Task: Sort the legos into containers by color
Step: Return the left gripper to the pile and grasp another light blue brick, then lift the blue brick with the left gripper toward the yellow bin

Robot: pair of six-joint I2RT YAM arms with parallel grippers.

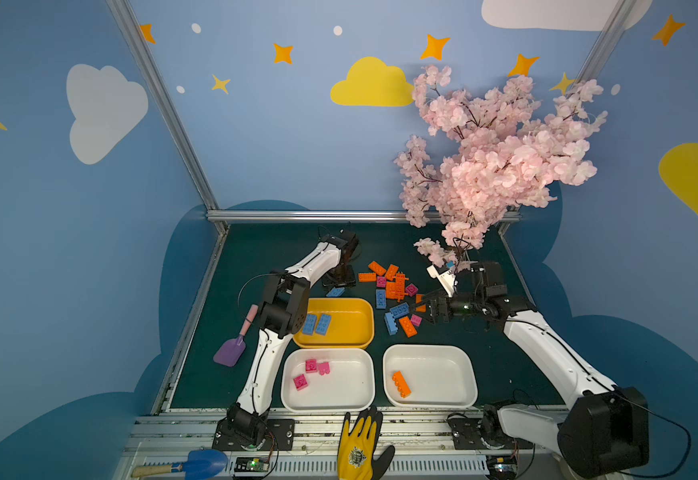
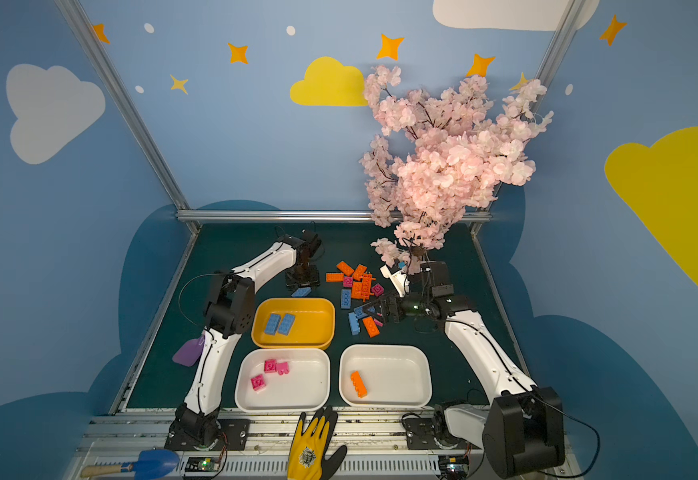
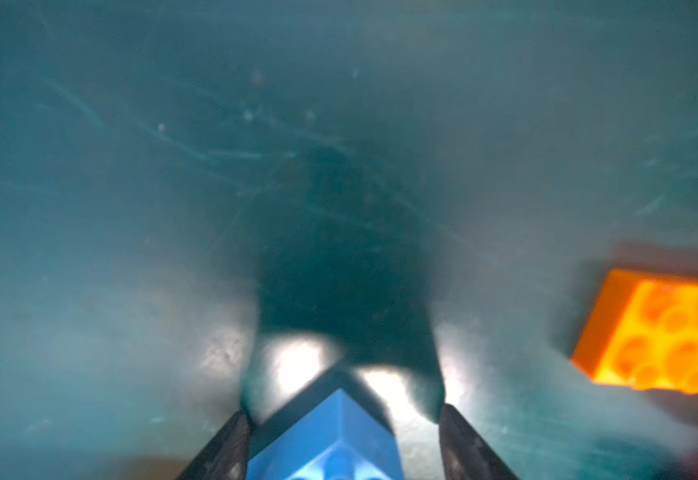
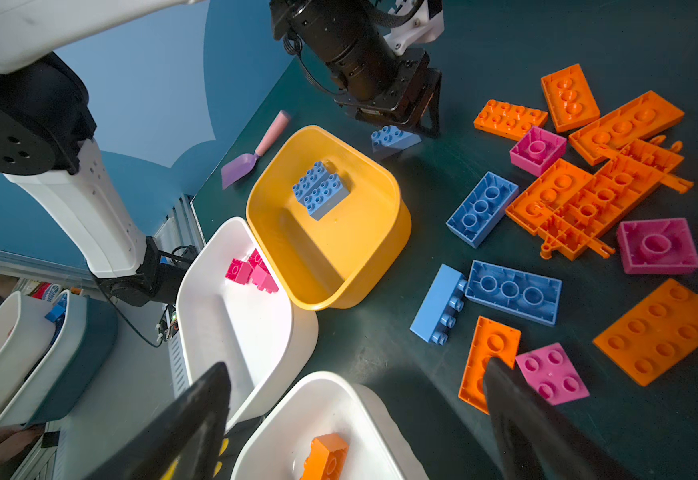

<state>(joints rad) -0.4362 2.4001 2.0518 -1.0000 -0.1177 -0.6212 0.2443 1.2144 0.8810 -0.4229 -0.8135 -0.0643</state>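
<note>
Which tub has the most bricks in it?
The white tub on the left, in front of the yellow tub: it holds three pink bricks. The yellow tub has two blue bricks, and the other white tub just one orange brick.

Both top views: soft, even light; walls bright, worktop darker; wide-angle bowing at edges. Left wrist view heavily blurred: blue lego out of focus, white glare patches, dark central shadow. Right wrist view sharp, well lit.
</note>
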